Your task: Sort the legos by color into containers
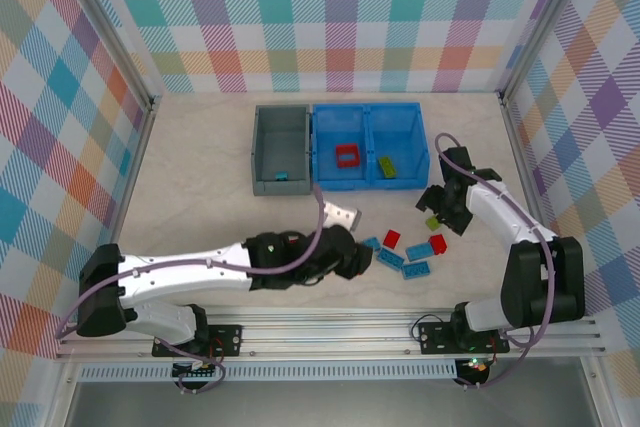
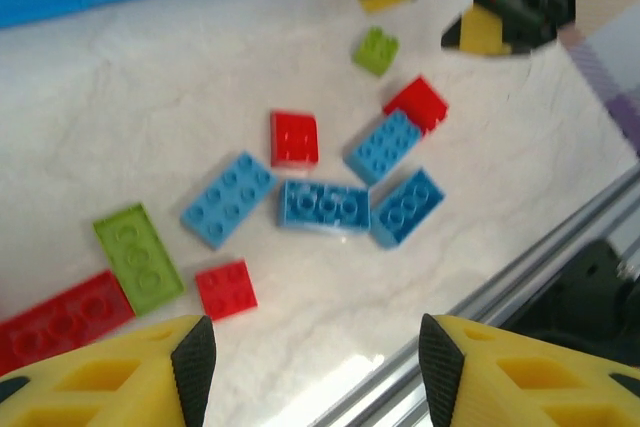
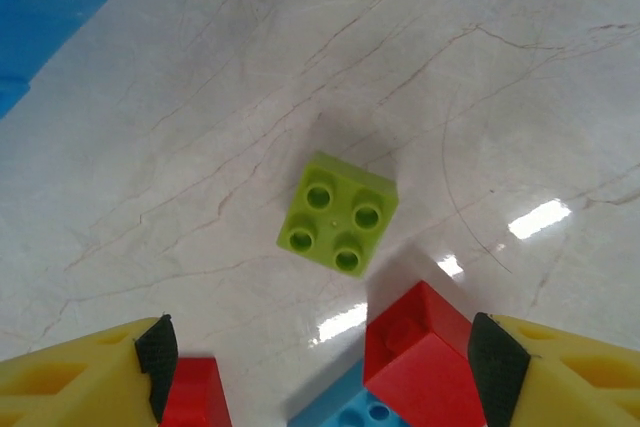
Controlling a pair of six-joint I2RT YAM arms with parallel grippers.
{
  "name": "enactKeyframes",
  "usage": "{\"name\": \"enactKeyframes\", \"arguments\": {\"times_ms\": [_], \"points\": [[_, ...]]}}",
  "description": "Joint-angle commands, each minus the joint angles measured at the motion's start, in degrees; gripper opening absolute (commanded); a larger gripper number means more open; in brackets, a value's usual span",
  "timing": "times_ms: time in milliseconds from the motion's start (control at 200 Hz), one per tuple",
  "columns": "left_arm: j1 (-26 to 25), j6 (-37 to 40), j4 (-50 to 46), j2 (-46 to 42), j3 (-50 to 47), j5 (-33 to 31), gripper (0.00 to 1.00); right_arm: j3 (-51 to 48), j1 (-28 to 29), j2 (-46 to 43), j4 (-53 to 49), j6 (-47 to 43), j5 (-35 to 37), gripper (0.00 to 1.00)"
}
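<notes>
From above, we see the grey bin [image 1: 262, 152] holding a blue brick [image 1: 281, 176]. The blue bin [image 1: 367, 107] holds a red frame [image 1: 347, 156] in its left compartment and a green brick [image 1: 386, 165] in its right. Loose legos [image 1: 418, 251] lie nearer us. At the left wrist, the left gripper [image 2: 315, 367] hovers over them, fingers spread and empty. At the right wrist, the right gripper [image 3: 320, 367], fingers spread, frames a green square [image 3: 338, 214] on the table [image 3: 200, 97]. We judge a green pick is in hand: lower, pinch, carry to the right compartment.
</notes>
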Motion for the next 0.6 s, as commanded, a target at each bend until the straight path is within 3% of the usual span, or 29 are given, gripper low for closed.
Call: {"name": "enactKeyframes", "arguments": {"times_ms": [0, 245, 595], "points": [[-1.9, -3.0, 7.3, -3.7, -2.2, -4.8, 0.58, -2.4, -1.0, 1.4, 5.1, 3.8, -2.9, 0.76], [-2.8, -2.4, 8.1, -3.9, -2.5, -6.2, 0.59, -3.7, -2.3, 5.9, 9.0, 5.2, -2.8, 0.70], [-2.9, -1.3, 8.1, -3.9, -1.8, -6.4, 0.59, -3.0, -3.0, 11.2, 12.2, 2.8, -0.3, 0.50]]}}
